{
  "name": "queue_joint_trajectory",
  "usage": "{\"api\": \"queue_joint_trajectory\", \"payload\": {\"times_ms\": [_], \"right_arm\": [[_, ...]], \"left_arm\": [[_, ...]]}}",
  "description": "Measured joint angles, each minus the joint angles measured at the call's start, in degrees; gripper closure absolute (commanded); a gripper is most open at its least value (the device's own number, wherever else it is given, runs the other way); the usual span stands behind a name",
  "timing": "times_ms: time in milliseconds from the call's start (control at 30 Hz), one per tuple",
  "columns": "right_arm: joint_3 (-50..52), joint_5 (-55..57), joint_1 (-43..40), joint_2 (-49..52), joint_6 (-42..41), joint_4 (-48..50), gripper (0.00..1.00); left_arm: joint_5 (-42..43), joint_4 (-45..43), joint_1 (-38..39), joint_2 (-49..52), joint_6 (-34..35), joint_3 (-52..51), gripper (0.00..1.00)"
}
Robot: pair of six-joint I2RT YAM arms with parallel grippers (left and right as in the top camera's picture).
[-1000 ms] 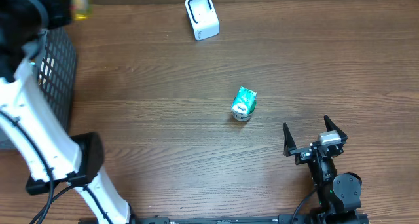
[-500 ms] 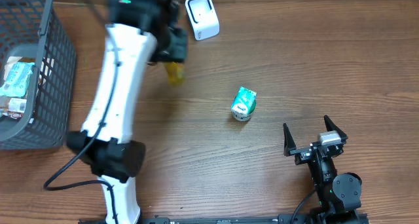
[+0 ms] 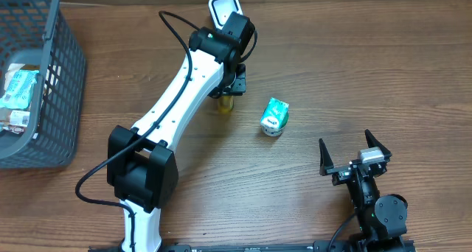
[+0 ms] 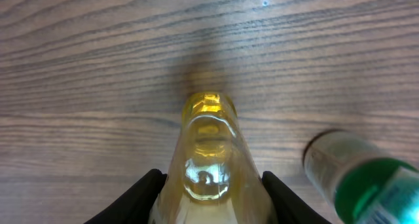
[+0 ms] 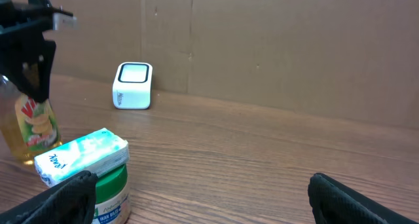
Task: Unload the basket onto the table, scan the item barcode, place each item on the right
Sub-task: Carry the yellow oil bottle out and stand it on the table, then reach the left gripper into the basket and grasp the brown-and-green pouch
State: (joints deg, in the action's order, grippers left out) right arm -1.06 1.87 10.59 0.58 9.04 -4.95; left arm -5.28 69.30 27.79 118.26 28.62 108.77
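Jaws first: left gripper [image 4: 211, 185] has a finger on each side of the yellow bottle [image 4: 208, 132], right up against it, holding it. Right gripper [image 3: 345, 143] is spread wide with nothing in it, parked by the robot's own edge.

Bottle hangs upright above the table [image 3: 369, 60], just in front of the scanner [image 5: 133, 85] and a bit left of the green tub [image 3: 274, 117].

My take: the scan only works if the barcode faces the scanner window. So I'd grip firmly up near the neck, keep the fingers off the label, and turn the bottle slowly in front of the window rather than wave it past. It's tall and narrow, so a nudge could tip it in the grip.

Left arm is stretched long and diagonal from its base out to the far middle, wrist bent down over the bottle top.
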Motion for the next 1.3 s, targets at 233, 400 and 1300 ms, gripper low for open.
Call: {"api": "queue_joint_trajectory", "payload": {"times_ms": [233, 400, 1300], "right_arm": [[0.00, 0.02, 0.00, 0.00, -0.02, 0.00, 0.00], [0.00, 0.02, 0.00, 0.00, 0.00, 0.00, 0.00], [0.00, 0.02, 0.00, 0.00, 0.00, -0.02, 0.00]], "left_arm": [[-0.20, -2.82, 0.37, 0.00, 1.05, -3.10, 0.51], [-0.39, -2.97, 0.37, 0.00, 1.07, -3.37, 0.45], [-19.37, 22.77, -15.19, -16.92, -13.68, 28.55, 0.00]]}}
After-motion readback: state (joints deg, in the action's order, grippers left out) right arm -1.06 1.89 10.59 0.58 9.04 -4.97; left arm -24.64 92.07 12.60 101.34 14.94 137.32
